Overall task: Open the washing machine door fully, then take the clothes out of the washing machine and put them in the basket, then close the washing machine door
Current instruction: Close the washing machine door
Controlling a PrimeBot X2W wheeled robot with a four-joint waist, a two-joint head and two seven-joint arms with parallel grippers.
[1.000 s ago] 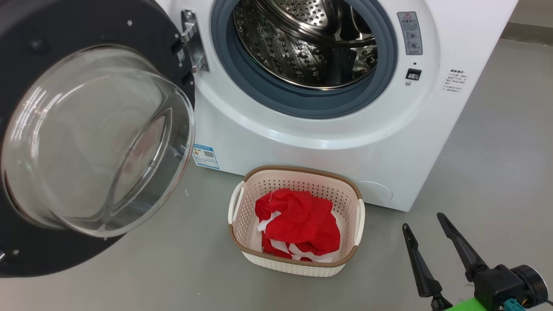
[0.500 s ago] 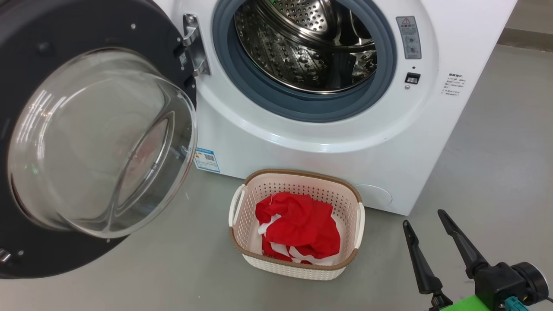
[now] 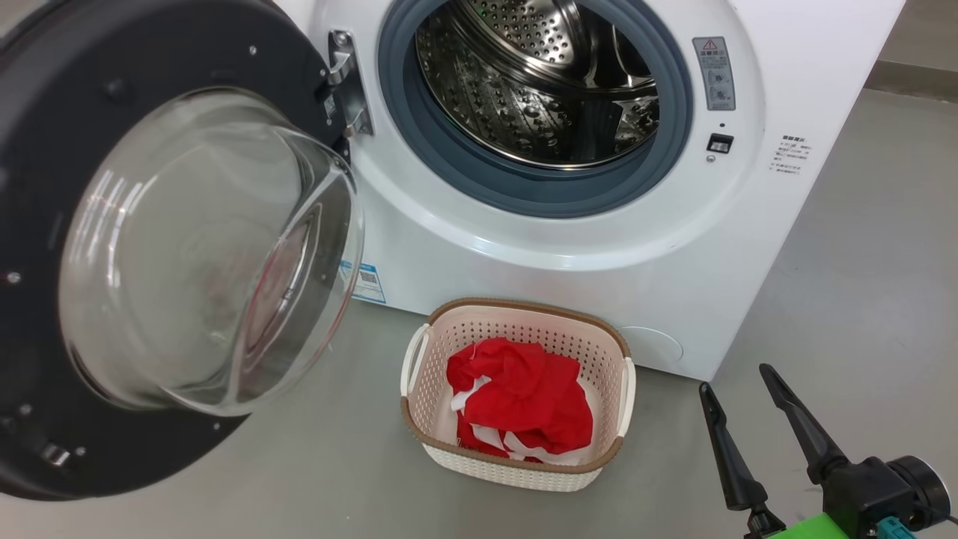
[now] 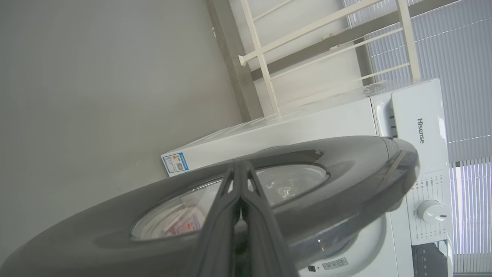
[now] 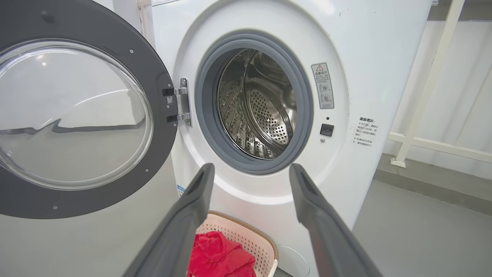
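1. The right gripper [image 3: 734, 378] sits low over the grey floor [image 3: 861, 299], its jaws spread apart with nothing between them.
2. Near the jaws, to their left, the basket [image 3: 524, 305] stands on the floor with the red clothes [image 3: 524, 389] bunched inside.
3. Beyond the jaw tips rises the washing machine [image 3: 569, 247], its steel drum [image 3: 539, 82] showing through the open mouth.
4. Well left of the jaws, the washing machine door [image 3: 45, 150] hangs swung open.
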